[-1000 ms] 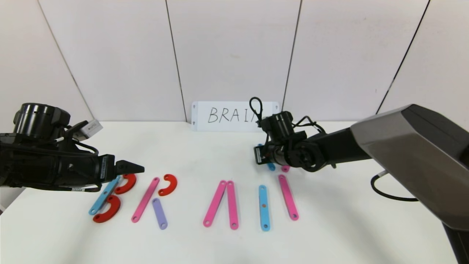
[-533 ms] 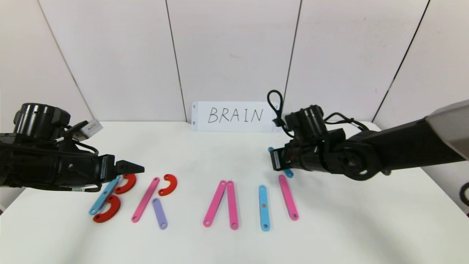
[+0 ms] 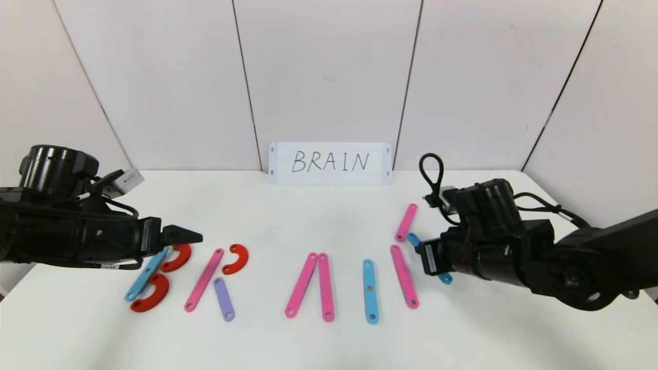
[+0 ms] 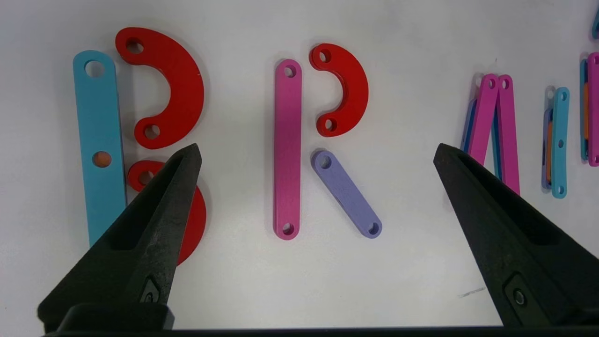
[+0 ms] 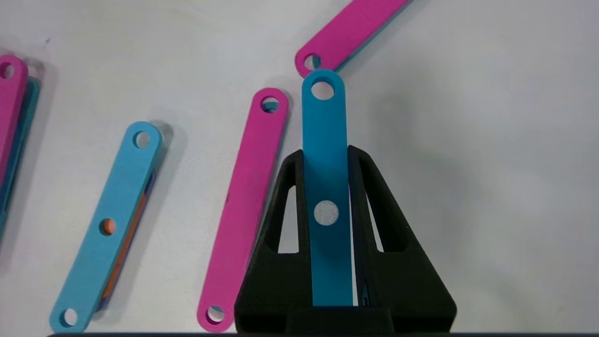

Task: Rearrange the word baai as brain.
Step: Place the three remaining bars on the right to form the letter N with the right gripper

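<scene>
The right end effector (image 5: pixel 327 187) was pinching a blue bar (image 5: pixel 326 154) between pressed-together fingers, the bar's long axis running straight out ahead of the fingers. Its free end lay just beside the lower end of a short pink bar (image 3: pixel 406 222) and close to the top of the long pink bar (image 3: pixel 404 276). That long pink bar (the first stroke of an unfinished N, I judged) lay just to the end effector's inner side, nearly parallel to the held bar. The left end effector (image 4: pixel 318 159) hung spread above the R on the bench (image 3: pixel 329 216), idle and farther off.
</scene>
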You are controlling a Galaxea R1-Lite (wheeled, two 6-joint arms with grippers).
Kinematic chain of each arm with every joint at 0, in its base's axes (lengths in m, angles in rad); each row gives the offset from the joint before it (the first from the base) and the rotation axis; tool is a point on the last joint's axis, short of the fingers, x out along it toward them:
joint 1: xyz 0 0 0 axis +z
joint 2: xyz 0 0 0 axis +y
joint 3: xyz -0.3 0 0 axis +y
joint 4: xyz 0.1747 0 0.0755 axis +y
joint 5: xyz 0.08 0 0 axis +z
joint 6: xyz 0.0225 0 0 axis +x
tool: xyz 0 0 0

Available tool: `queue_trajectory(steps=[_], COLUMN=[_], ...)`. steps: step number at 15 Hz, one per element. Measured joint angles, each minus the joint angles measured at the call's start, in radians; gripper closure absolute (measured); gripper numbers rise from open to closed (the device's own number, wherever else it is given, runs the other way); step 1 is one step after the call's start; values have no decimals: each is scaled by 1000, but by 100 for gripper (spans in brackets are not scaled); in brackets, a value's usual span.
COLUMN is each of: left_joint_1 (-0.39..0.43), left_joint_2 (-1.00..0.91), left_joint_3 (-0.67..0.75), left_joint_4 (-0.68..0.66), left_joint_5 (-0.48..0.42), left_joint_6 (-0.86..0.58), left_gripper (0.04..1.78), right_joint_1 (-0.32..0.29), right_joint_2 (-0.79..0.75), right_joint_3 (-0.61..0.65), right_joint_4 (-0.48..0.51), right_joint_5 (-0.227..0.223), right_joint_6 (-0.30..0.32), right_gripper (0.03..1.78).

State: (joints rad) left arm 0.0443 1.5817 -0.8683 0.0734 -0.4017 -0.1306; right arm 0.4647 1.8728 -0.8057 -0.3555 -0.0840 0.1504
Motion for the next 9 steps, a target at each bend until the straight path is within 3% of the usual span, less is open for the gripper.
queue_trajectory(steps=[5, 9], left_joint_1=[0, 0], left_joint_2=[0, 0], left_joint_3=[1, 0], left_joint_4=[0, 0], left_joint_5=[0, 0], left_joint_6=[0, 0], left_gripper=[8, 8], right_joint_1=[-87, -108], right_joint_2=[-10, -11], right_joint_3=[83, 119], right_joint_4=[-59, -81], right_joint_5=[146, 208], right_joint_6=[-103, -193], right_gripper=[154, 154])
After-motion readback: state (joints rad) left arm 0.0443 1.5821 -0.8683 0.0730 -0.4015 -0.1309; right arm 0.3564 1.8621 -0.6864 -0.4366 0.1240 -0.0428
